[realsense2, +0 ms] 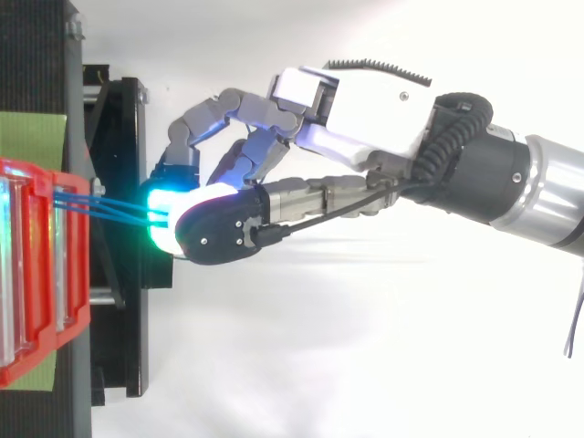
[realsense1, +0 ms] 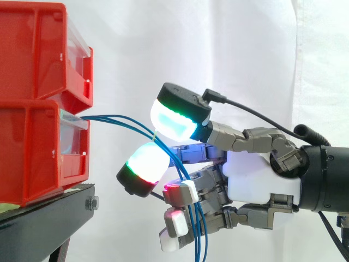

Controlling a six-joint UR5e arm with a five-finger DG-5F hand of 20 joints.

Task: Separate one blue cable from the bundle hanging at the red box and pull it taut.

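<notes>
Backdrop: a plain white curtain (realsense1: 229, 43) hangs behind everything
Nearby things: two red bins at the left, an upper bin (realsense1: 38, 49) stacked on a lower bin (realsense1: 32, 158), both with clear front panels facing right
In the way: from above, one dark-backed fingertip covers the spot where the strands pass between the pads
Surface: a black stand (realsense1: 43, 221) carries the bins, with a bolt (realsense1: 91, 203) on its front edge; a green sheet (realsense2: 32, 137) lies on it beneath them
Task thing: thin blue cables (realsense1: 117, 119) leave the lower bin's front, arch to the right and then drop past the lower edge
Robot: the hand (realsense1: 256, 180) reaches in from the right with fingers curled; two large glowing pads (realsense1: 174, 117) stand either side of the blue cables where they bend downward; whether one strand, several or none is caught cannot be told
Side view adds: the hanging lengths running down past the smaller red-lit fingertips
Top view adds: the arm (realsense2: 511, 182) entering at a slant, and the strands running nearly straight from bin to pads
</notes>
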